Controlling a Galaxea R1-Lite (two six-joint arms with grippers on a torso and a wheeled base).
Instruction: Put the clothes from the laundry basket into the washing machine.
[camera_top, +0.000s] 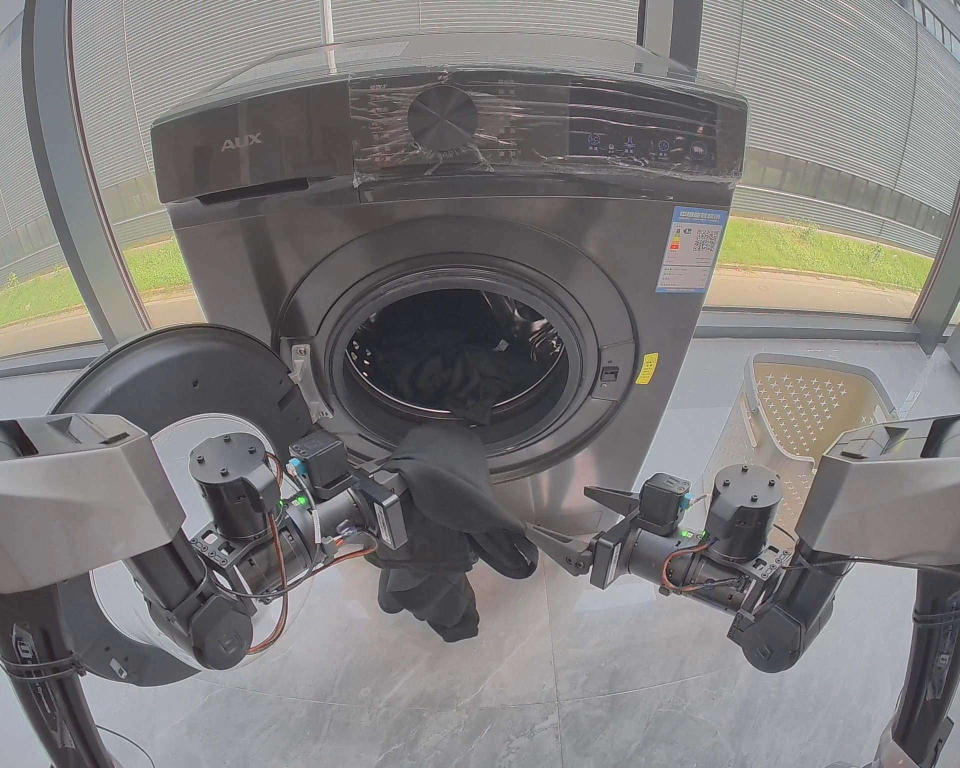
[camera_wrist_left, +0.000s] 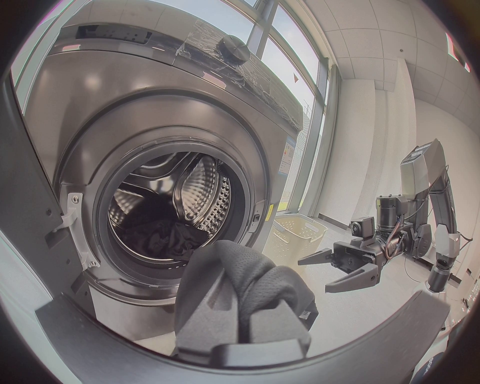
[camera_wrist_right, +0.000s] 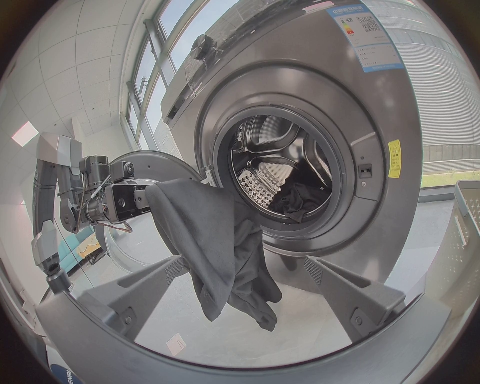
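A dark grey garment (camera_top: 445, 500) hangs from my left gripper (camera_top: 415, 505), which is shut on it just below the washing machine's open drum (camera_top: 455, 360). The cloth drapes over that gripper's fingers (camera_wrist_left: 225, 310) and dangles toward the floor (camera_wrist_right: 220, 250). More dark clothes (camera_wrist_left: 160, 237) lie inside the drum. My right gripper (camera_top: 570, 520) is open, level with the garment and close to its right side. The cream laundry basket (camera_top: 810, 400) stands on the floor to the right of the machine.
The machine's round door (camera_top: 170, 380) is swung open to the left, behind my left arm. Glass walls and window frames stand behind the machine. Pale tiled floor (camera_top: 500, 690) lies in front.
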